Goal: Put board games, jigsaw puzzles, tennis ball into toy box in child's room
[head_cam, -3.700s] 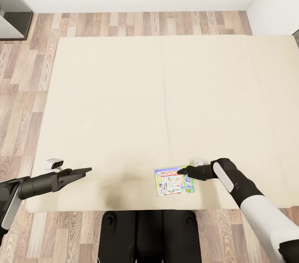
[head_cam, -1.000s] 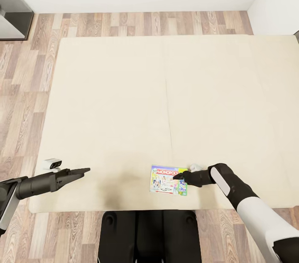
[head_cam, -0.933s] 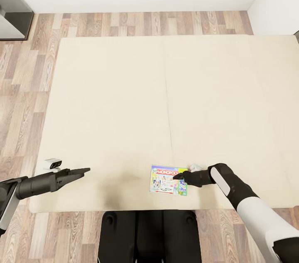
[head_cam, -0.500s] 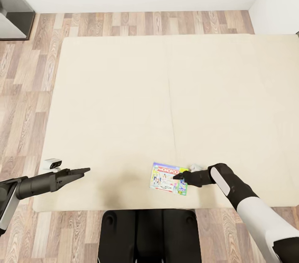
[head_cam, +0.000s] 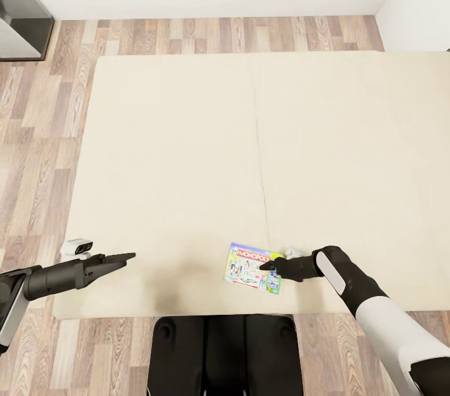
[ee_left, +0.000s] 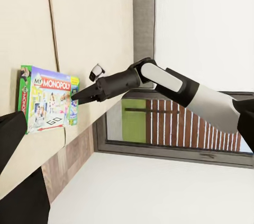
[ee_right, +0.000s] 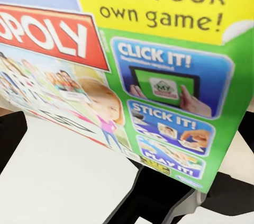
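Monopoly, the pale green, colourful flat board game box (head_cam: pixel 253 268), is pinched at its right edge by the right gripper (head_cam: pixel 265 267), whose dark jaws are pressed onto the cardboard; in the left wrist view the pointed fingertips are seen closed on the box (ee_left: pixel 46 98), and in the right wrist view the printed lid (ee_right: pixel 132 70) is seen very close between the dark fingers. In the head view the box is found in the lower centre of the frame, near the front edge of the wide cream bed (head_cam: pixel 187 152) and just left of the seam between its two mattress pads.

Compared with the picture from a few seconds ago, the box has been drawn leftward across the seam and turned slightly, so that it now sits tilted in the grip and appears to be lifted off the mattress rather than lying flat. The whole view has also shifted a little, which is read as movement of the camera.

The left gripper (head_cam: pixel 128 256) is held out at the lower left of the head view, empty, with its fingers spread open, well apart from the box.

The pick is therefore judged to be secured; carrying to the toy box is judged to be the next step.
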Controlling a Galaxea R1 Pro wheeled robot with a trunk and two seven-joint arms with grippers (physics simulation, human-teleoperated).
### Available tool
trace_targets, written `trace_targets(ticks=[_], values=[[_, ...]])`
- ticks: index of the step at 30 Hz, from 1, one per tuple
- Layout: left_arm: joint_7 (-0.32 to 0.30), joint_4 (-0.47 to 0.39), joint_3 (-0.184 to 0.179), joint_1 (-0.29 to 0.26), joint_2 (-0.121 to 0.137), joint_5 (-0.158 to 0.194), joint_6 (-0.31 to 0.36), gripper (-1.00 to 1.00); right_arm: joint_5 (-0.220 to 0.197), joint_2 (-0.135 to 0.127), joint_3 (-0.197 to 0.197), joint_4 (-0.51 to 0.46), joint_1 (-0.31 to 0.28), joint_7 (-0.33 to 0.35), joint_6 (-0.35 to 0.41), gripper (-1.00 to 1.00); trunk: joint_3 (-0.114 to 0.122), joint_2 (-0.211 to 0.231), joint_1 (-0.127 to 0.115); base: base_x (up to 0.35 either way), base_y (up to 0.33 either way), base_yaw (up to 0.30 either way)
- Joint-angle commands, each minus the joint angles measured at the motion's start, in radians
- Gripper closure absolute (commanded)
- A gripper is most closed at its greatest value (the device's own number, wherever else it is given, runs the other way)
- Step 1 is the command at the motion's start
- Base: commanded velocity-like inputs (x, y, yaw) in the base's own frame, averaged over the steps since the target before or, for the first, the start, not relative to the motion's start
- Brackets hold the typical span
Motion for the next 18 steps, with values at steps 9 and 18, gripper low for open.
trace_targets(ticks=[9,18], values=[[-0.004,0.0,0.0,0.0,0.002,0.0,0.011,-1.0,0.007,-0.001,0.003,-0.001,-0.001,0.007,0.001,-1.0,-0.001,-0.002,0.001,0.0,0.0,0.0],[-0.004,0.0,0.001,0.004,0.002,0.0,0.011,-1.0,0.008,-0.002,0.002,-0.001,-0.001,0.007,0.001,-1.0,-0.001,-0.002,0.001,0.0,0.0,0.0]])
